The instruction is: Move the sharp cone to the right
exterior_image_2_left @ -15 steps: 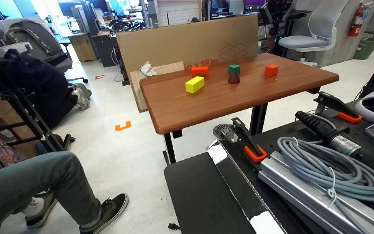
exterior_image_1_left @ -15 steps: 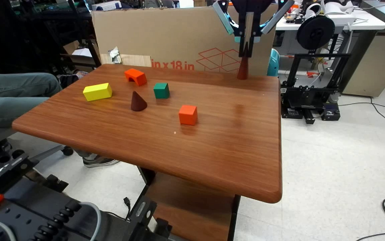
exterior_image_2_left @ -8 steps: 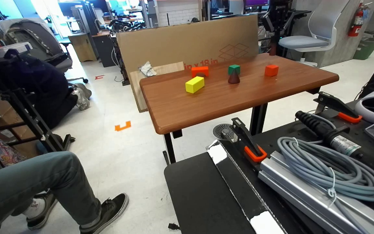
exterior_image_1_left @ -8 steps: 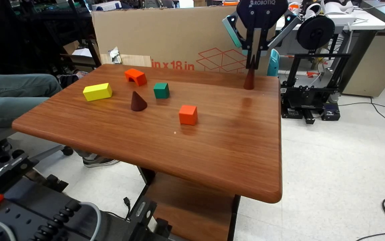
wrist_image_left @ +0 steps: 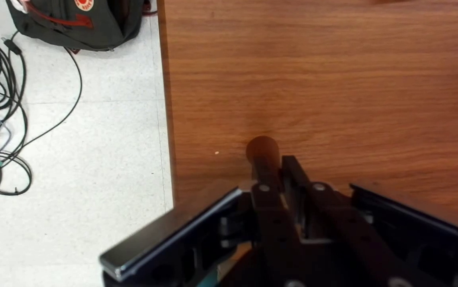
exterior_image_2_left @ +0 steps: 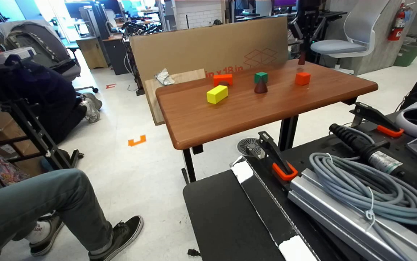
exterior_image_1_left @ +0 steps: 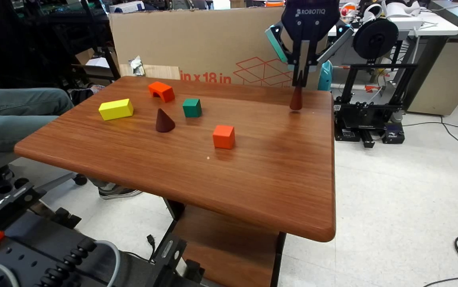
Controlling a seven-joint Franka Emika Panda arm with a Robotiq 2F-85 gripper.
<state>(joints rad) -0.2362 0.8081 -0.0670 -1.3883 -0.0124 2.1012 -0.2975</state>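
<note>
The sharp cone (exterior_image_1_left: 296, 100), slender and dark red-brown, hangs point up beneath my gripper (exterior_image_1_left: 299, 83). The fingers are shut on its upper part, hiding the tip. Its base is very close to the tabletop near the back right corner in an exterior view; whether it touches I cannot tell. In an exterior view, the cone (exterior_image_2_left: 301, 58) shows small below the dark gripper (exterior_image_2_left: 304, 49) at the table's far edge. From the wrist, the cone's (wrist_image_left: 262, 148) rounded base sticks out past the fingertips, mostly in front of one finger (wrist_image_left: 267, 181).
On the table (exterior_image_1_left: 265, 187) stand an orange cube (exterior_image_1_left: 224, 137), a green cube (exterior_image_1_left: 192, 108), a wider dark cone (exterior_image_1_left: 165, 122), a yellow block (exterior_image_1_left: 116, 109) and an orange arch (exterior_image_1_left: 161, 91). A cardboard sheet (exterior_image_1_left: 205, 44) stands behind. The table's side edge runs close to the gripper.
Over the last second the gripper has come down and slightly to the right in an exterior view, carrying the cone lower toward the tabletop. The blocks have stayed put.
</note>
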